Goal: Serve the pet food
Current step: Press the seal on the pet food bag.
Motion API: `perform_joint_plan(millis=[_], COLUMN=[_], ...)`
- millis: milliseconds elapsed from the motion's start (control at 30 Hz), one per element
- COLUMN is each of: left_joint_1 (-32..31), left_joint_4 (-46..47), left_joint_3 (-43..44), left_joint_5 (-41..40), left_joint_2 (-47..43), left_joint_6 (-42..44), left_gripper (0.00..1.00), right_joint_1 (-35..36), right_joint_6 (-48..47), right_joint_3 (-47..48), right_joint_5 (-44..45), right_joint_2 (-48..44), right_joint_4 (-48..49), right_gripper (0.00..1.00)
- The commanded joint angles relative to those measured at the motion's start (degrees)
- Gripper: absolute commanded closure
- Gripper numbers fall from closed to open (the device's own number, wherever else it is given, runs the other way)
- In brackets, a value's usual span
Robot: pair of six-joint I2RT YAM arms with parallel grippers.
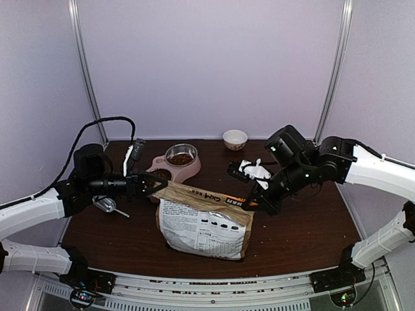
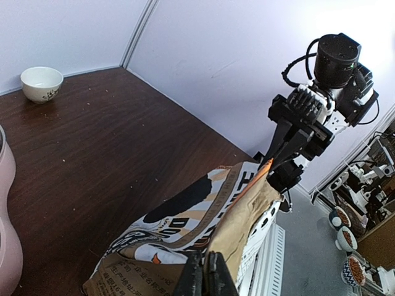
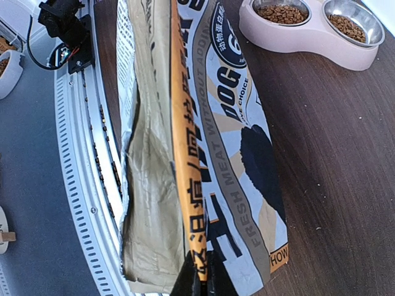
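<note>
The white-and-kraft pet food bag [image 1: 202, 220] stands in the middle of the table, its top edge held between both grippers. My left gripper [image 1: 150, 184] is shut on the bag's left top corner; the bag also shows in the left wrist view [image 2: 185, 240]. My right gripper [image 1: 253, 205] is shut on the right top corner; the bag fills the right wrist view [image 3: 203, 142]. Brown kibble [image 3: 281, 13] lies in both bowls of the pink feeder [image 1: 174, 166]. The metal scoop [image 1: 107, 205] lies on the table under my left arm.
A small white bowl [image 1: 235, 138] stands at the back of the table, also in the left wrist view [image 2: 41, 83].
</note>
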Motion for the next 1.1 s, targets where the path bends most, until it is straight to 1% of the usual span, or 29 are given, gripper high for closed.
perform_joint_plan(millis=[0,33,67,100,167,200,267,300,333,400,533,667,767,1000,1067], left_joint_1=[3.51,3.53,3.54,3.57,3.46,3.43,3.49,3.49,3.47,3.5,3.5,3.57,3.79,4.63,5.59], left_joint_4=[9.36,9.39,9.31,8.89,6.31,4.03,-1.73,-4.51,-6.99,-10.79,-13.53,-17.42,-19.48,-22.67,-23.03], left_joint_3=[0.01,0.12,0.68,1.59,4.11,5.69,8.98,10.56,12.01,14.27,17.09,18.04,16.97,15.28,14.28], left_joint_5=[-6.72,-5.71,-4.11,-2.52,-0.1,0.3,-1.38,-2.3,-3.33,-5.54,-9.71,-17.02,-22.37,-28.53,-29.31], left_joint_2=[-3.35,-3.0,-2.62,-2.16,-1.44,-1.29,-1.62,-1.88,-2.3,-3.18,-4.06,-3.86,-3.78,-4.15,-5.03], left_joint_6=[2.09,2.13,2.14,2.2,2.55,3.21,5.36,6.58,7.57,8.3,6.13,4.43,4.21,4.12,4.04], left_gripper=[1.0,1.0,1.0,0.96,0.72,0.6,0.42,0.35,0.31,0.24,0.19,0.18,0.16,0.16,0.15], right_joint_1=[-0.89,-0.82,-0.83,-0.89,-0.89,-0.85,-0.85,-0.83,-0.87,-0.91,-1.37,-2.38,-3.91,-6.76,-8.73], right_joint_6=[-0.08,-0.02,0.0,-0.13,0.56,1.02,2.42,3.35,4.24,5.8,10.0,14.66,16.99,19.8,21.19], right_joint_3=[-0.81,-0.81,-0.81,-0.88,-1.08,-0.97,-0.48,-0.2,0.04,0.76,1.47,0.77,-1.13,-6.56,-8.82], right_joint_5=[-0.29,-0.91,-2.18,-4.1,-6.94,-7.77,-8.59,-8.55,-8.45,-8.12,-3.19,4.17,7.19,14.69,15.15], right_joint_2=[-4.0,-4.34,-4.8,-5.32,-6.69,-7.37,-8.61,-9.3,-10.0,-11.43,-13.87,-15.44,-16.77,-19.27,-20.6], right_joint_4=[-12.49,-11.96,-11.15,-10.27,-7.55,-6.39,-3.57,-2.13,-0.54,2.29,8.48,12.09,14.24,15.72,17.32], right_gripper=[1.0,1.0,0.98,0.85,0.6,0.51,0.36,0.31,0.25,0.18,0.12,0.12,0.11,0.11,0.1])
